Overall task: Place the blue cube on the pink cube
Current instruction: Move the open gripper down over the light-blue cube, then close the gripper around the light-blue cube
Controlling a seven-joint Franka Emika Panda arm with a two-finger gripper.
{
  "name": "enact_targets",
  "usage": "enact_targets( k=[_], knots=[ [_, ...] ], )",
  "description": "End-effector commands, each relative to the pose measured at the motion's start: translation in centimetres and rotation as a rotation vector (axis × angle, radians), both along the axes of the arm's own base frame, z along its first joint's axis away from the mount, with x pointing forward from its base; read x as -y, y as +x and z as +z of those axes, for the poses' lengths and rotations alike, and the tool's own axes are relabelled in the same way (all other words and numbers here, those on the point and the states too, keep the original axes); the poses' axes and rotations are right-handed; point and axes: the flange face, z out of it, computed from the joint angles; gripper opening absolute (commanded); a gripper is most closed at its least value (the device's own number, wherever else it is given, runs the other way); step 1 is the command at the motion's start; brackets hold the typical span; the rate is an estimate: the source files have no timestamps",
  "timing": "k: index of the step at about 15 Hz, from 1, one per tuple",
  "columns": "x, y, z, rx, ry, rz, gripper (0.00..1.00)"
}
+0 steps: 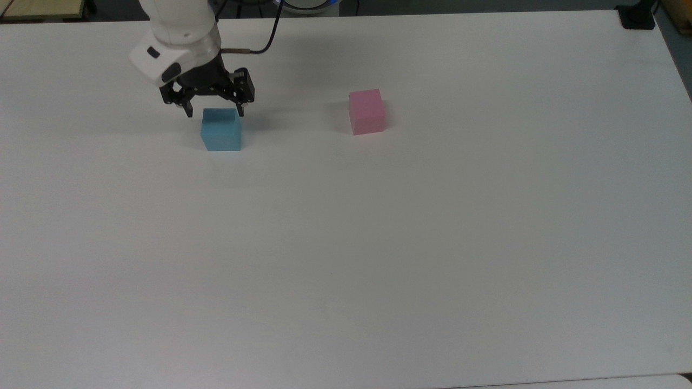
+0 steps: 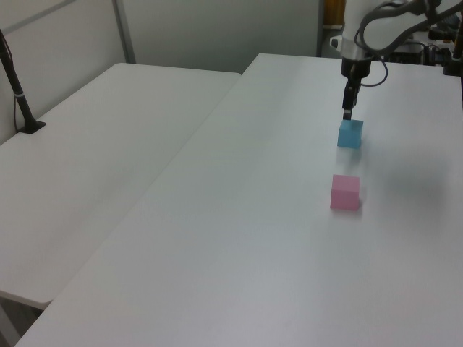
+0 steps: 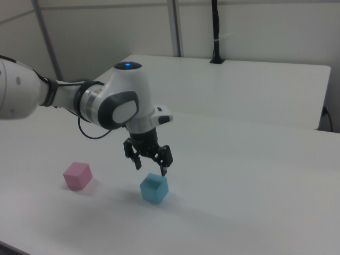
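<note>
The blue cube (image 1: 221, 129) (image 2: 350, 134) (image 3: 154, 188) rests on the white table (image 1: 378, 243). My gripper (image 1: 214, 113) (image 3: 151, 169) hangs open just above it, one finger over each side, touching nothing. In the left view the gripper (image 2: 348, 113) points straight down at the cube's top. The pink cube (image 1: 366, 112) (image 2: 345, 192) (image 3: 77, 176) sits alone on the table, well off to the top view's right of the blue cube.
A second white table (image 2: 87, 166) adjoins the first on the left view's left, with a black pole (image 2: 18, 90) clamped at its edge. A black clamp (image 1: 637, 16) sits at the top view's upper right corner. The arm's cable (image 1: 259, 46) loops behind the wrist.
</note>
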Motion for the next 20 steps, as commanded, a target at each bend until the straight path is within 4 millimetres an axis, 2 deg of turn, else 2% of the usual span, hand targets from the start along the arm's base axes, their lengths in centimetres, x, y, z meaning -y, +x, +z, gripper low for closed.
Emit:
enact_targets(
  k=[1, 4, 7, 8, 10, 13, 15, 18, 20],
  knots=[
    [-0.1, 0.0, -1.4, -0.011, -0.022, -0.006, 0.96],
    [0.1, -0.3, -2.8, -0.034, -0.044, 0.010, 0.96],
    [0.1, -0.3, -3.2, -0.042, -0.051, 0.017, 0.96],
    [0.1, -0.4, -4.0, -0.055, -0.055, 0.023, 0.94],
    [0.1, -0.3, -4.4, -0.042, -0.059, 0.026, 0.82],
    [0.0, -0.4, -4.6, -0.044, -0.060, 0.027, 0.51],
    [-0.1, -0.4, -4.1, -0.035, -0.061, 0.006, 0.44],
    [-1.3, -0.4, -2.1, -0.016, -0.062, -0.009, 0.44],
    [-3.1, -0.7, -0.2, -0.017, -0.061, 0.015, 0.44]
  ],
)
